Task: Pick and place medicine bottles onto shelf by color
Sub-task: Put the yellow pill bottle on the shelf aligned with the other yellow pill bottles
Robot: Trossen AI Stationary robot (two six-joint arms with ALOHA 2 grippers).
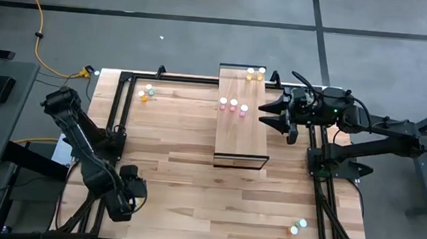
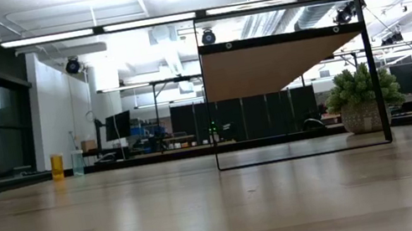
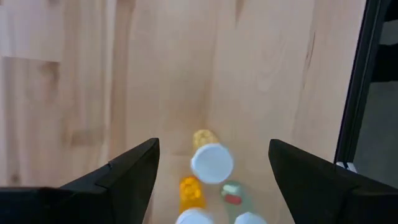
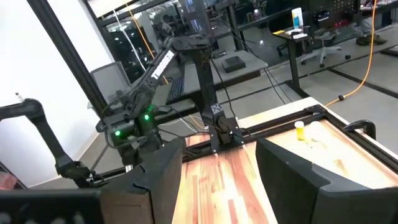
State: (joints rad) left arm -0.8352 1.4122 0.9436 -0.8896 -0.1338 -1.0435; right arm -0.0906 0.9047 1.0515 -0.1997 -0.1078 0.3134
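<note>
The shelf (image 1: 241,129) lies along the table's middle. Three pink bottles (image 1: 233,105) stand in a row across it, and two yellow ones stand at its far end. My right gripper (image 1: 263,114) is open and empty beside the shelf's right edge, level with the pink row. My left gripper (image 1: 131,191) is open at the near left. Between its fingers, the left wrist view (image 3: 214,146) shows a yellow bottle (image 3: 208,155), an orange bottle (image 3: 191,196) and a pale green bottle (image 3: 233,196), untouched.
More bottles stand at the far left (image 1: 147,93), by the dark frame rail (image 1: 117,101); they also show in the low view (image 2: 57,166). Two bottles stand at the near right (image 1: 297,228). Bare plank tabletop lies between the shelf and the left rail.
</note>
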